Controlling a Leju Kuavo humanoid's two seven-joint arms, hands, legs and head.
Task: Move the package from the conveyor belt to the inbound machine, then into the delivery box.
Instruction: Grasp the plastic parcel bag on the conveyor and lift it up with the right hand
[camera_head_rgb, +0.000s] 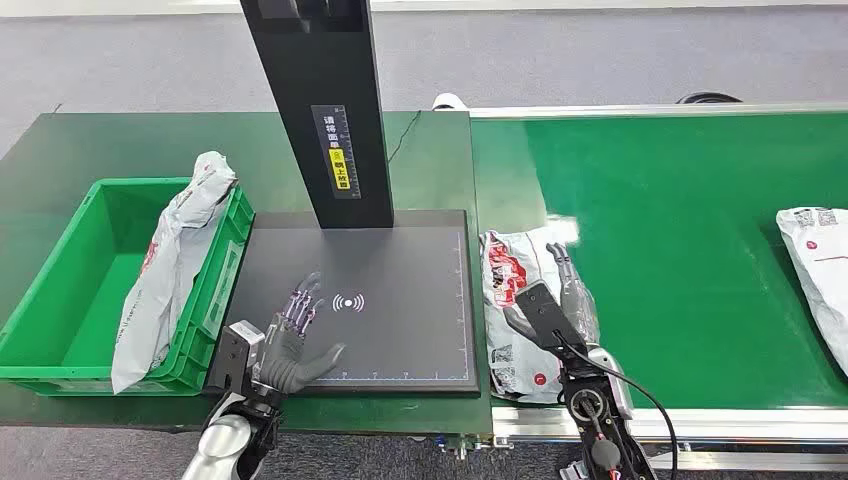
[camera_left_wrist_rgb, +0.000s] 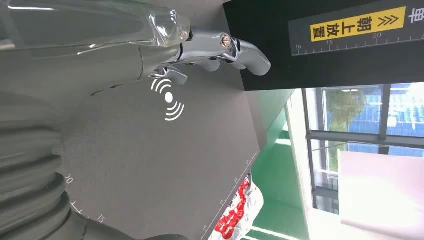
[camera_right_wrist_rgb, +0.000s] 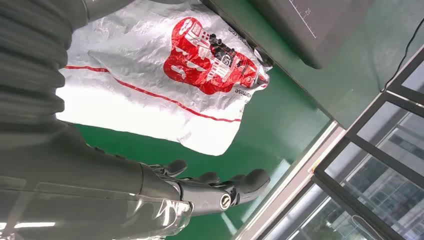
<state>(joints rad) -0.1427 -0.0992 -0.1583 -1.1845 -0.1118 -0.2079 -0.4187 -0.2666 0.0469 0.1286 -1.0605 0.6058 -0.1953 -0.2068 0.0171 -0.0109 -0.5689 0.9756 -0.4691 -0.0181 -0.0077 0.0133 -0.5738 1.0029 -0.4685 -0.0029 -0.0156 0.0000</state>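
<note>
Green conveyor belt across the right of the head view, edged by a silver rail. To its left, dark glass-topped table carrying the inbound machine: flat black scan plate with a white wireless symbol, black upright column rising from its far edge, yellow label on the column face. Green delivery box at the table's left end, just beside the plate, with a grey mailer bag leaning upright against its right wall, top poking above the rim. Package, a silver-white bag printed in red, flat on the belt's left end, close against the scan plate's right edge. Second white parcel well apart at the belt's far right. Left hand low over the near-left part of the scan plate, fingers spread and extended toward the wireless symbol, holding nothing. Right hand above the package, fingers stretched out straight and apart, nothing in its grasp; from the right wrist view, fingers clear of the bag, green belt showing between them.
</note>
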